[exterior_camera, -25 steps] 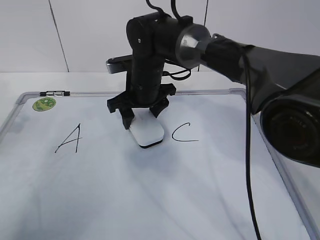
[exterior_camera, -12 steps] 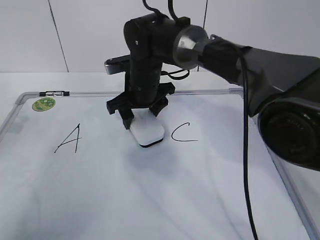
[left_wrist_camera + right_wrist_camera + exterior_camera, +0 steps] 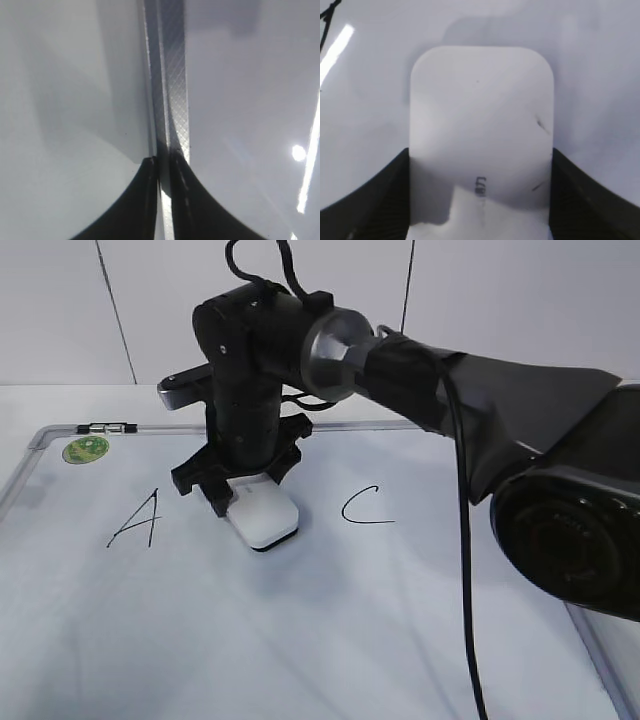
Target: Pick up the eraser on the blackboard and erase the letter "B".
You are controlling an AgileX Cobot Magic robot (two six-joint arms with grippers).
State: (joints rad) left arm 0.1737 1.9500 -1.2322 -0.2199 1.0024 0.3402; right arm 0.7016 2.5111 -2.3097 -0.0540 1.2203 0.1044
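Blackboard (image 3: 330, 640), eraser (image 3: 261, 517) flat, clamped between right fingers (image 3: 213, 496)

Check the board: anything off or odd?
Nothing damaged. Right gripper holds the eraser flat on the blackboard between the A and C; no B shows there.

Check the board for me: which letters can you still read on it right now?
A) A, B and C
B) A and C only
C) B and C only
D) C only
B: the exterior view shows only the A and the C on the board; between them sits the eraser, held in the right gripper, with no B visible.
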